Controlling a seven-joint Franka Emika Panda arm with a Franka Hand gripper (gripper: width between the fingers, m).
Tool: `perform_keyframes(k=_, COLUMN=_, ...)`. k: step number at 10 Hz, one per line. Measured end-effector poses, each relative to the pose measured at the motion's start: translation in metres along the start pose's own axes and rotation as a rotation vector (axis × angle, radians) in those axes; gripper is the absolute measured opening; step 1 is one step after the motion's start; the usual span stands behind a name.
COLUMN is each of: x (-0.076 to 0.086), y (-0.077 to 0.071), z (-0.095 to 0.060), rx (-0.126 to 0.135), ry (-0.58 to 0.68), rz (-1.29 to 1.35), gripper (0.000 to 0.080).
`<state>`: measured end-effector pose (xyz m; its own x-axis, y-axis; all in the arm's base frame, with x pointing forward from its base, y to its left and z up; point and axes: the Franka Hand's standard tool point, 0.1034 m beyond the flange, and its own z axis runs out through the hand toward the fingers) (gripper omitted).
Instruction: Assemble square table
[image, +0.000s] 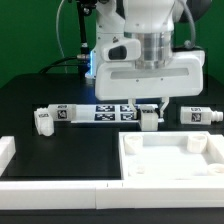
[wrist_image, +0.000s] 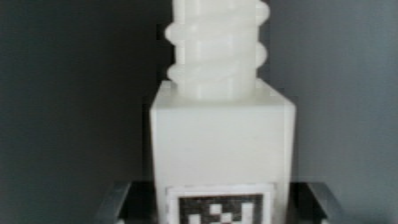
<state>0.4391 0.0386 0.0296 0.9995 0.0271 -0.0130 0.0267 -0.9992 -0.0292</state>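
Note:
My gripper (image: 149, 108) is shut on a short white leg (image: 149, 120), just behind the far rim of the square tabletop (image: 131, 160). In the wrist view the leg (wrist_image: 217, 130) stands between the dark fingers (wrist_image: 128, 203), with its threaded end pointing away and its black-and-white tag (wrist_image: 222, 208) near the gripper (wrist_image: 222, 212). A second leg (image: 50, 117) lies at the exterior view's left. A third leg (image: 195, 116) lies at the exterior view's right. The tabletop lies with its raised rim and corner sockets up.
The marker board (image: 112, 111) lies flat just to the exterior view's left of the gripper. Long plain white bars (image: 50, 187) run along the front and left edge of the black table, beside the tabletop.

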Motion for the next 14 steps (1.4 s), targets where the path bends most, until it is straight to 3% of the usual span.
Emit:
perform_keyframes(k=3, x=-0.016, y=0.002, z=0.015, rx=-0.001, ry=-0.030, rz=0.025, gripper=0.0282)
perform_keyframes(k=7, x=-0.015, y=-0.001, z=0.019, rx=-0.004, ry=-0.019, rz=0.020, gripper=0.0283)
perform_keyframes(k=8, x=-0.015, y=-0.001, z=0.019, rx=-0.004, ry=-0.019, rz=0.020, gripper=0.0474)
perform_keyframes(k=9, x=-0.015, y=-0.001, z=0.019, rx=-0.004, ry=-0.019, rz=0.020, gripper=0.0474)
perform_keyframes(k=10, x=-0.017, y=-0.001, z=0.019, rx=-0.001, ry=-0.047, rz=0.022, gripper=0.0608)
perform_keyframes(k=12, x=-0.006, y=0.003, z=0.008, rx=0.013, ry=-0.132, rz=0.039, gripper=0.0638)
perform_keyframes(k=14, x=0.005, y=-0.001, z=-0.005, rx=0.033, ry=-0.294, rz=0.091, gripper=0.0648)
